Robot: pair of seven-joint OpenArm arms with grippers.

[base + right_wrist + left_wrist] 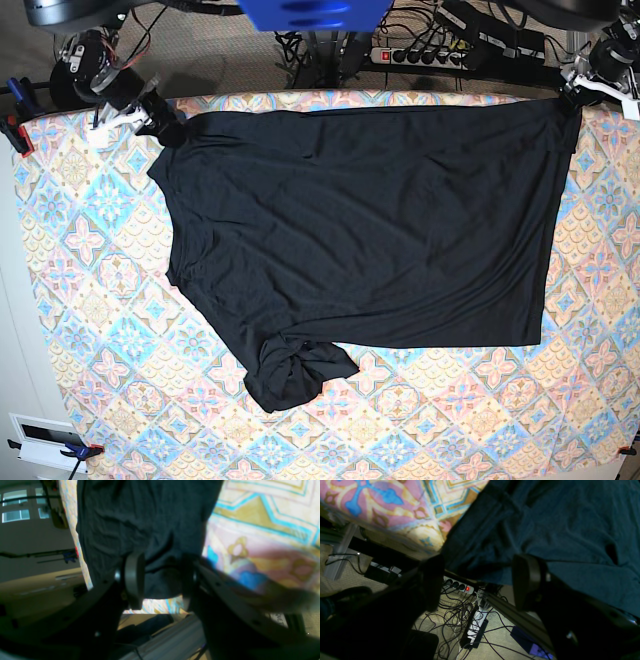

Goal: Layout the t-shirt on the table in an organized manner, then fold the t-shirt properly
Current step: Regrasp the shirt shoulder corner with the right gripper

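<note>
The black t-shirt [360, 230] lies spread over the patterned table [90, 300], with one part bunched into a knot [290, 370] near the front. My left gripper [575, 95] is at the shirt's far right corner. In the left wrist view it [480, 580] stands open, jaws wide, with the t-shirt [557, 525] edge hanging over the table [395, 510] rim just above the gap. My right gripper [155, 118] is at the far left corner. Up close it [162, 580] stands open, with the t-shirt [140, 517] corner lying between its fingers over the table [262, 530].
Beyond the far table edge a power strip [420, 55] and tangled cables lie on the floor; the power strip [458, 586] shows below the left gripper beside a metal frame rail [515, 615]. My right gripper is at the cloth's left edge.
</note>
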